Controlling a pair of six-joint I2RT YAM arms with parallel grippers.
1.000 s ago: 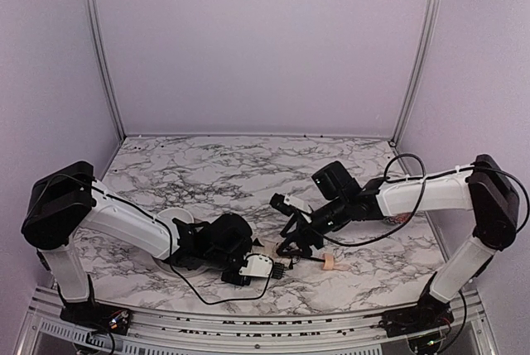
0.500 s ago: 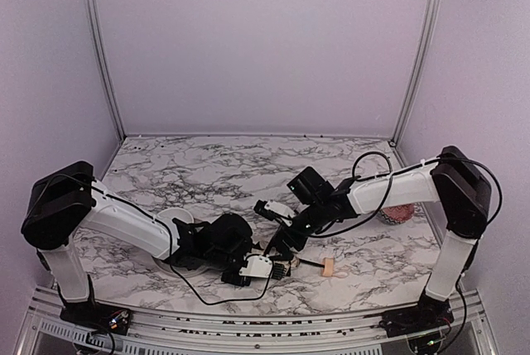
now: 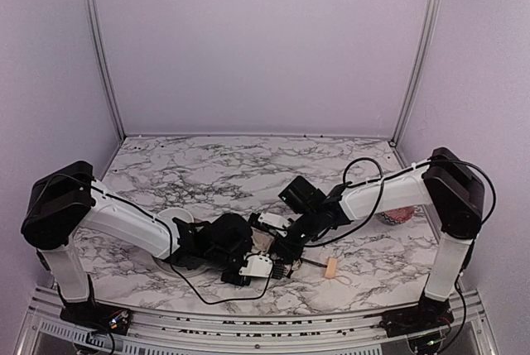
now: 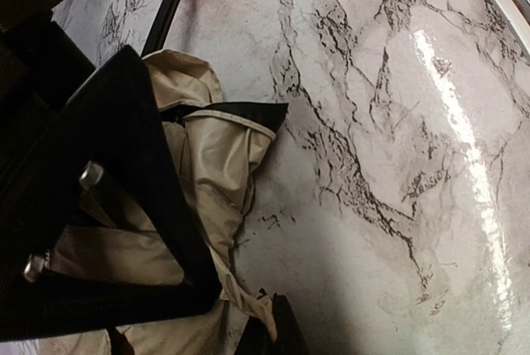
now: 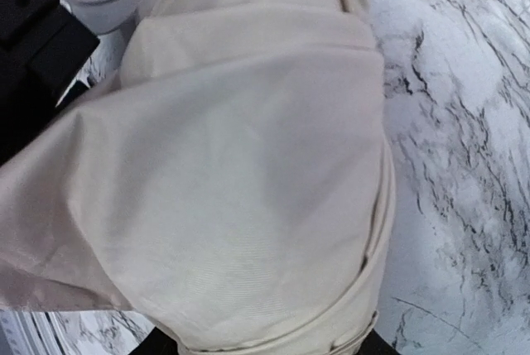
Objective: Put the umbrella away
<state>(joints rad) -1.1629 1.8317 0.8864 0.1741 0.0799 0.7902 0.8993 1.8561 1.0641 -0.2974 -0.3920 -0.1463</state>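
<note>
— Where is the umbrella found?

— The umbrella (image 3: 264,244) is found as a crumpled bundle on the marble table (image 3: 207,177), near its front edge, between the two grippers. The cream fabric is folded over itself, and some black lining (image 4: 248,111) is shown at one fold. The thin black shaft (image 3: 310,262) is laid out to the right. It is ended by the tan handle (image 3: 331,266), which is rested on the table.

— How is it held by the left gripper?

— The left gripper (image 3: 267,266) is placed at the fabric from the left. In the left wrist view, cloth is seen under and around a black finger (image 4: 157,189). Whether it is clenched on the cloth cannot be told.

— And the right gripper?

— The right gripper (image 3: 278,244) is set close against the fabric from the right. Its wrist view is almost filled by cream cloth, and its jaws are still being closed.

— What else is seen?

— A white bowl (image 3: 170,223) is seen under the left arm, near the umbrella. A reddish round thing (image 3: 397,216) is partly hidden behind the right arm.
</note>
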